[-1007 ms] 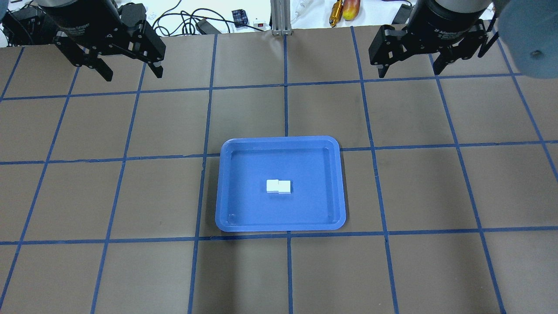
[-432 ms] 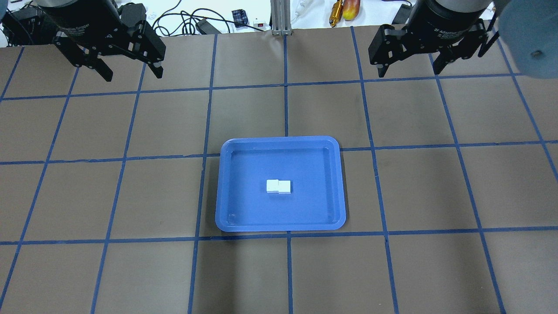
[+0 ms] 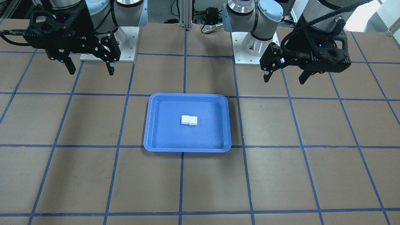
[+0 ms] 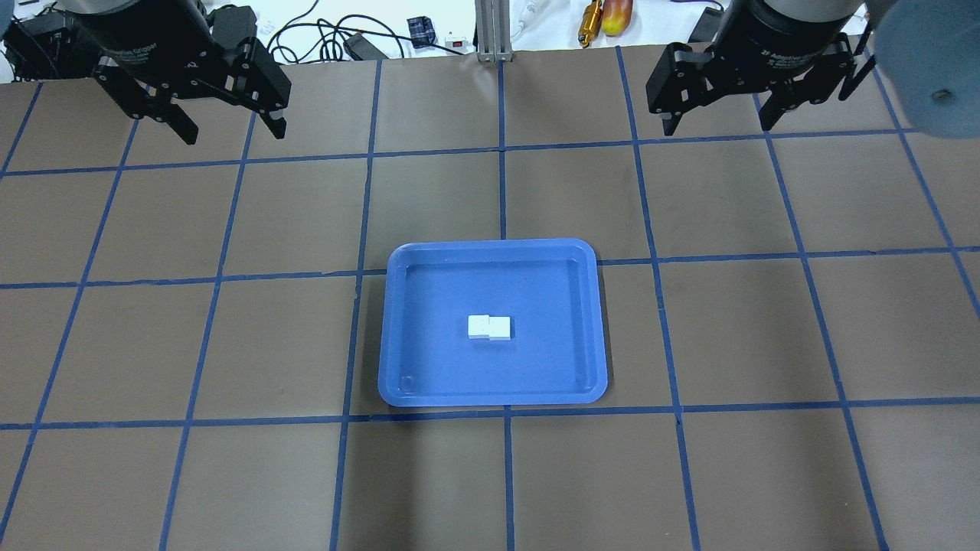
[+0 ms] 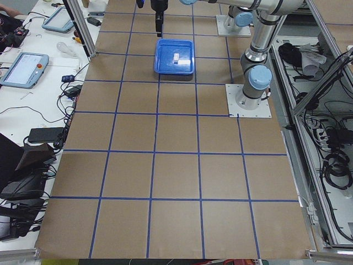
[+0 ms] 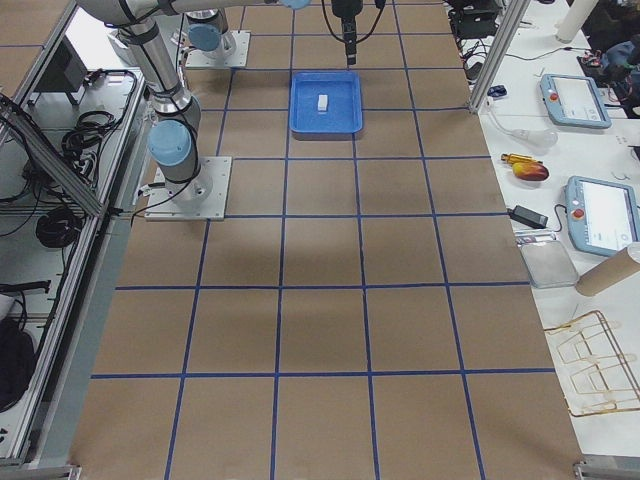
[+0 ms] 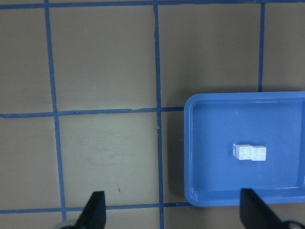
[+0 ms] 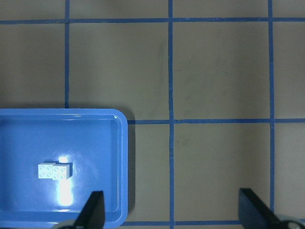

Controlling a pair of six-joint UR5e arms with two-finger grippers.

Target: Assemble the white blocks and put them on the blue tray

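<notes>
In the overhead view the white blocks (image 4: pixel 489 327) lie joined side by side, slightly offset, near the middle of the blue tray (image 4: pixel 494 247); the tray sits flat at the centre of the taped worktop (image 4: pixel 230 344); the left claw (image 4: pixel 232 130) hangs at the tray's 10 o'clock, fingers spread wide and holding nothing, with the blocks at about its 4 o'clock and well apart from it; the right claw (image 4: pixel 720 124) hangs at the tray's 2 o'clock, likewise spread and empty, with the blocks near its 8 o'clock, well apart.
</notes>
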